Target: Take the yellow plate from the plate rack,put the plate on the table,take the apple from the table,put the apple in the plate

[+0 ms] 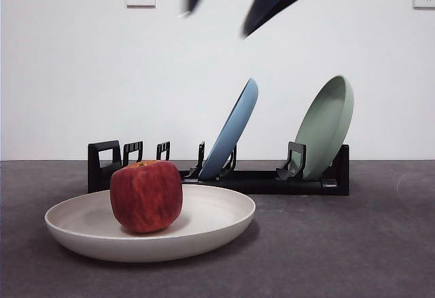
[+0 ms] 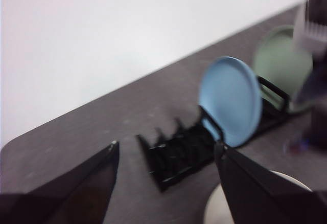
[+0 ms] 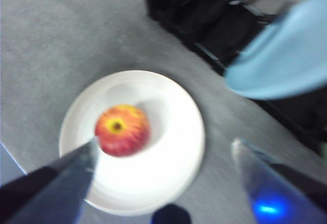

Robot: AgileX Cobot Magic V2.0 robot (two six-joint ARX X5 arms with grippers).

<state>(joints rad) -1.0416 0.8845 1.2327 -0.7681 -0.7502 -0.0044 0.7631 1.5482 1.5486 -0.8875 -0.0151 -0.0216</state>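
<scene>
The red apple point(image 1: 146, 196) sits upright in the cream-coloured yellow plate point(image 1: 224, 230), which lies flat on the dark grey table point(image 1: 353, 243) in front of the black plate rack point(image 1: 272, 181). My right gripper point(image 3: 164, 143) is open and empty, high above the plate point(image 3: 163, 173) and apple point(image 3: 121, 130). Its two dark jaws show at the top of the front view point(image 1: 217, 22). My left gripper point(image 2: 167, 146) is open and empty, raised off to the side and facing the rack point(image 2: 179, 155). Only the plate's edge point(image 2: 217, 208) shows there.
A light blue plate point(image 1: 234, 131) and a pale green plate point(image 1: 329, 124) lean upright in the rack. They also show in the left wrist view, blue point(image 2: 230, 101) and green point(image 2: 281, 63). The other arm shows blurred at that view's edge point(image 2: 314, 81).
</scene>
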